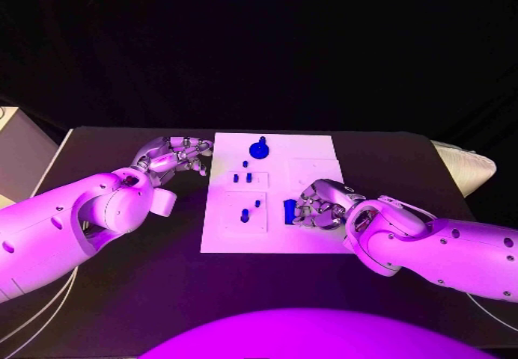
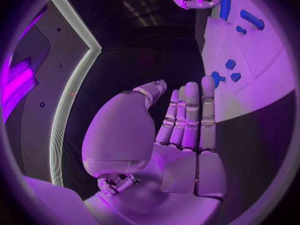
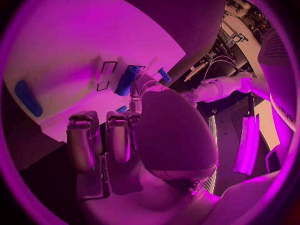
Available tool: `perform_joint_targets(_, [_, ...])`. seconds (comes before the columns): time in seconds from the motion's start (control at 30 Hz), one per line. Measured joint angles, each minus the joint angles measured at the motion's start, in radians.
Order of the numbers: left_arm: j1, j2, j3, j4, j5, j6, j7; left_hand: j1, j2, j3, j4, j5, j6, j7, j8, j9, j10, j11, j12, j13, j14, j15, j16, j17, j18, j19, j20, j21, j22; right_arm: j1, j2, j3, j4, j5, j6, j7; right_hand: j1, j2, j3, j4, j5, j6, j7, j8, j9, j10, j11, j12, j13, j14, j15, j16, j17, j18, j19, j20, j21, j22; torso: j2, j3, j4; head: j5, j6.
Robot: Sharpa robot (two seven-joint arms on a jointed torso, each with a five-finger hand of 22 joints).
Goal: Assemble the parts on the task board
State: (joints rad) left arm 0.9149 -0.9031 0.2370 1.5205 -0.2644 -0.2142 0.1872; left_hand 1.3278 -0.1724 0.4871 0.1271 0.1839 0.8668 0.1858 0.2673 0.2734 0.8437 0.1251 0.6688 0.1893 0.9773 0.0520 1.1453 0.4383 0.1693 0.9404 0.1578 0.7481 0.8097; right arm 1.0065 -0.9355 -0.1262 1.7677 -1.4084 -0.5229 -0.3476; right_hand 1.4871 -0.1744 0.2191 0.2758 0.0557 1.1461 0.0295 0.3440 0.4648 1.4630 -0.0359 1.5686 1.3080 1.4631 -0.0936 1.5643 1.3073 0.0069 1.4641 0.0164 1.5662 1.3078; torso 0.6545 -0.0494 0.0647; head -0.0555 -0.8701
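At the near right of the task board (image 1: 324, 168), right hand (image 1: 320, 203) curled beside an upright blue bar (image 1: 290, 211), grip on it unclear, long axis running near-to-far; farther off, left hand (image 1: 173, 155) open, holding nothing.

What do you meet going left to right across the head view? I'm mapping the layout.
Left hand → small blue pegs → upright blue block → right hand.

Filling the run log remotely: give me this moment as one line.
left hand: open, at task board left edge | right hand: fingers curled beside blue part, grasp unclear | round blue part: far end
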Motion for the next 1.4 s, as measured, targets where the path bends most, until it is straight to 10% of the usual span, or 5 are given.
perform_joint_targets(0.43, [0.0,0.001,0.0,-0.001,0.0,0.0,-0.005,0.0,0.0,-0.003,0.003,0.0,-0.009,0.002,0.0,-0.002,-0.004,0.004,0.0,0.0,0.0,0.0,0.004,0.0,0.0,0.001,0.001,0.0,-0.002,-0.002,0.01,-0.001,-0.003,-0.013,0.003,-0.009,0.014,0.014,0.024,-0.001,-0.002,0.0,0.0,0.0,0.001,0.004,-0.004,0.0,0.0,0.003,-0.003,0.0,0.001,0.0,0.004,-0.004,0.0,0.0,0.0,0.0004,-0.0012,0.0,0.0])
perform_joint_targets(0.8, [-0.001,0.0,0.0,-0.001,0.0,0.0,-0.008,0.0,0.0,-0.003,0.003,0.0,-0.009,0.002,0.0,-0.002,-0.007,0.0,0.0,-0.001,0.0,0.0,0.004,0.0,0.0,0.001,0.001,0.0,-0.002,-0.002,-0.008,-0.001,0.012,0.001,0.002,0.001,-0.077,-0.045,-0.052,0.015,-0.002,-0.015,0.015,0.004,-0.001,0.003,0.001,0.0,0.0,0.003,-0.003,0.0,0.001,0.0,0.004,-0.004,0.0,0.0,-0.001,-0.0001,-0.0015,-0.002,0.0])
perform_joint_targets(1.03, [-0.004,-0.001,0.0,-0.001,0.0,0.0,-0.009,0.0,0.0,-0.003,0.003,0.0,-0.009,0.002,0.0,-0.002,-0.007,0.0,0.0,-0.001,0.0,0.0,0.004,0.0,0.0,0.001,0.001,0.0,-0.002,-0.003,-0.049,-0.001,0.041,0.08,-0.016,0.042,-0.158,-0.007,-0.223,0.017,-0.002,-0.099,0.052,-0.042,-0.019,0.003,0.033,0.0,0.0,0.003,0.022,0.0,0.001,0.0,0.004,0.011,0.0,0.0,-0.001,-0.0001,-0.0017,-0.006,0.002])
perform_joint_targets(1.4, [-0.01,0.0,0.0,-0.001,0.0,0.0,-0.006,0.0,0.0,-0.003,0.003,0.0,-0.009,0.002,0.0,-0.003,-0.007,0.0,0.0,-0.001,0.0,0.0,0.004,0.0,0.0,0.001,0.001,-0.004,-0.003,-0.002,-0.178,0.002,0.04,0.227,-0.039,0.11,-0.121,0.043,-0.236,0.013,-0.002,-0.1,0.053,-0.049,-0.022,0.002,0.035,0.0,0.0,0.003,0.029,0.0,0.001,0.0,0.004,0.018,0.0,0.0,-0.005,-0.0023,-0.0062,-0.019,0.009])
